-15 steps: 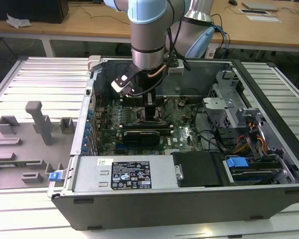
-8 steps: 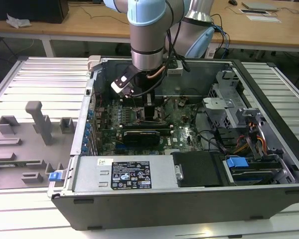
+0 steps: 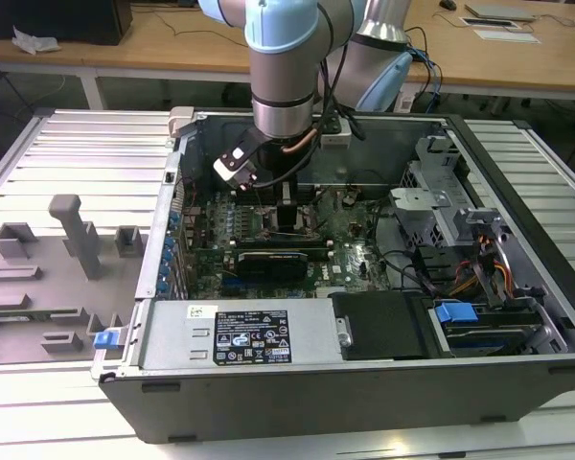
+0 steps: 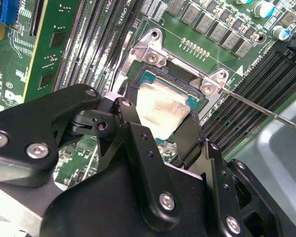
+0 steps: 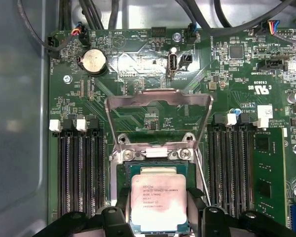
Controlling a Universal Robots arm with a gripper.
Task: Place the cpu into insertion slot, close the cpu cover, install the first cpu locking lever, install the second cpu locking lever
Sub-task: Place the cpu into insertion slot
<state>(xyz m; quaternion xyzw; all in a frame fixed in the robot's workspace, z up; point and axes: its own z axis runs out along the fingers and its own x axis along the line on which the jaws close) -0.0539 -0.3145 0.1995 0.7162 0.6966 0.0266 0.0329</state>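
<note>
The cpu (image 5: 159, 200) (image 4: 160, 111), a square chip with a silvery top, sits between the two black fingers (image 5: 123, 197) of my gripper (image 5: 159, 212) (image 4: 163, 129), which is shut on its opposite edges. The chip lies level over the black-framed insertion slot (image 5: 121, 173) (image 4: 153, 69); whether it is fully seated I cannot tell. Beyond the slot, the cpu cover (image 5: 158, 95) stands flipped open on its hinge. A thin wire locking lever (image 5: 200, 173) (image 4: 256, 106) runs along one side of the slot, unlatched. In the exterior view the gripper (image 3: 287, 209) reaches down into the open computer case.
Long black memory slots (image 5: 81, 168) (image 5: 232, 168) flank the socket. A green card (image 5: 269, 173) stands upright close by. Cables (image 5: 64, 29) and a coin battery (image 5: 93, 60) lie past the cover. The case walls (image 3: 172, 192), drive cage (image 3: 441, 206) and a grey fixture tray (image 3: 57, 249) surround the work.
</note>
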